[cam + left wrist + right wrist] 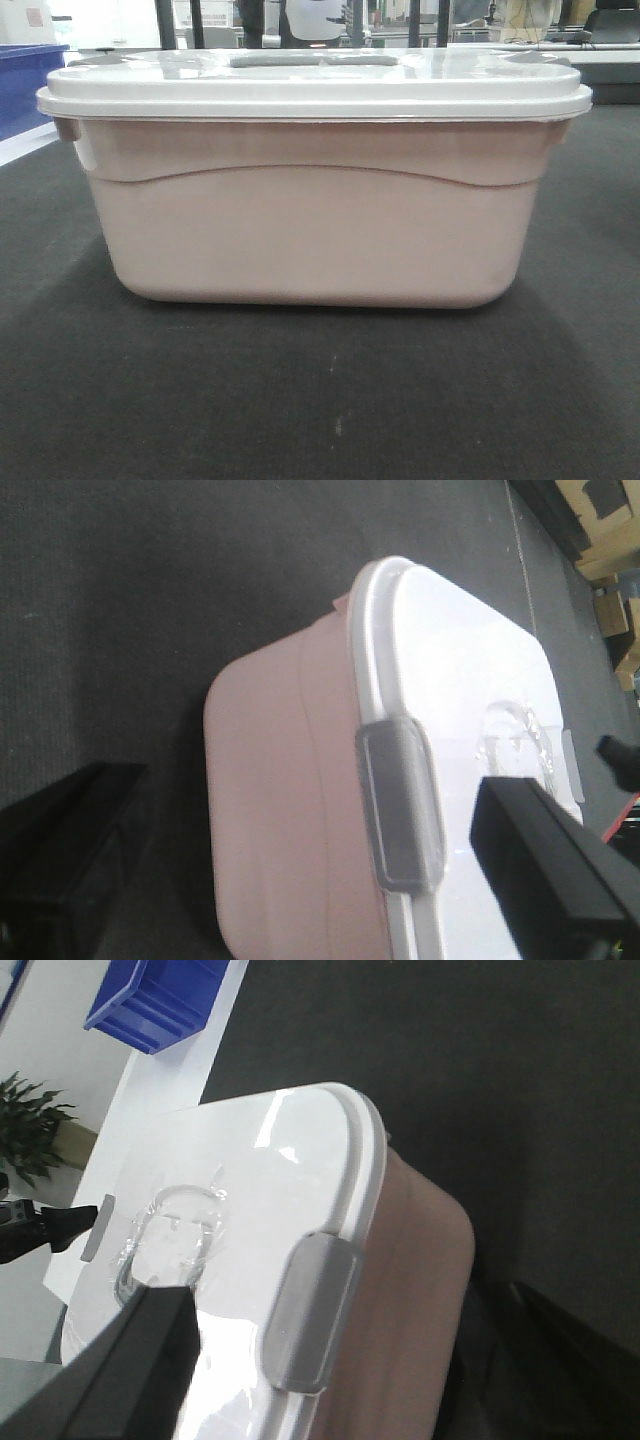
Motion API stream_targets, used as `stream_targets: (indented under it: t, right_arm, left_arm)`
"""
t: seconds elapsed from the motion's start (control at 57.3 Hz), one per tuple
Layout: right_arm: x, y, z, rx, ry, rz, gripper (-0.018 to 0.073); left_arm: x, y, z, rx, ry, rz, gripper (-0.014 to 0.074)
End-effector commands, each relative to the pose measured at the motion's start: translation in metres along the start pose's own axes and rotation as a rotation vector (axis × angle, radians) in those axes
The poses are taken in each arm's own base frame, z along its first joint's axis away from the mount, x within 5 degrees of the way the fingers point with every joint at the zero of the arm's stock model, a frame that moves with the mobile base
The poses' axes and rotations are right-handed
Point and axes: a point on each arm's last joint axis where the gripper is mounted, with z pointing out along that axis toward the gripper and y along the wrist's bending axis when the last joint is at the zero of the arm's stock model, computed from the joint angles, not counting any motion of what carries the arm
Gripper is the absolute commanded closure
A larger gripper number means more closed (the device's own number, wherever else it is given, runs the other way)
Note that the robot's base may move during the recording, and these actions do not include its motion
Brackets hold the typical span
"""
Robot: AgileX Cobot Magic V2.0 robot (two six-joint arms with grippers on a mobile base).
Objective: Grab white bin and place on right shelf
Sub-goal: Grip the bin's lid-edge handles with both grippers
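The white bin (315,225), a pale pinkish tub with a white lid and a grey top handle (313,60), stands on dark carpet right in front of me. My left gripper (315,780) is open at the bin's left end. One finger (550,870) is over the lid and the other (60,850) is out beside the tub wall, with the grey latch (398,805) between them. My right gripper (345,1295) is open at the right end in the same way, around the other grey latch (312,1312). Neither gripper shows in the front view. The right shelf is out of view.
Blue plastic bins stand at the far left (25,85) and show in the right wrist view (160,1005). A potted plant (30,1125) and cardboard boxes (600,520) lie beyond the carpet. Dark uprights and desks stand behind the bin (200,20).
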Motion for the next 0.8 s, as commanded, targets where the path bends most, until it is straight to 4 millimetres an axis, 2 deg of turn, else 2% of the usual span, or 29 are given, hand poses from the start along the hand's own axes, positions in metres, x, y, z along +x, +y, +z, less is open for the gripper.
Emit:
stream_targets:
  t: [0.0,0.087,0.192,0.471,0.786]
  right_arm:
    - [0.005,0.007,0.002,-0.177,-0.008,0.007,-0.0066]
    - [0.012,-0.008,0.012,-0.213,-0.025,0.059,-0.0066]
    - [0.019,-0.014,0.026,-0.255,-0.026,0.099,-0.0066]
    - [0.033,0.006,0.073,-0.379,0.054,0.098,-0.0066]
    - [0.039,0.001,0.089,-0.394,0.092,0.134,-0.0066]
  left_arm:
    - [-0.004,-0.023,-0.006,0.166,0.006,0.026,0.0062]
    - [-0.006,-0.016,-0.001,0.183,0.002,-0.005,0.0062]
    - [-0.006,-0.012,0.002,0.217,-0.020,-0.045,0.0062]
    - [0.005,-0.018,0.021,0.284,0.010,-0.096,0.0062]
    - [0.014,-0.039,0.047,0.337,0.084,-0.074,0.0062]
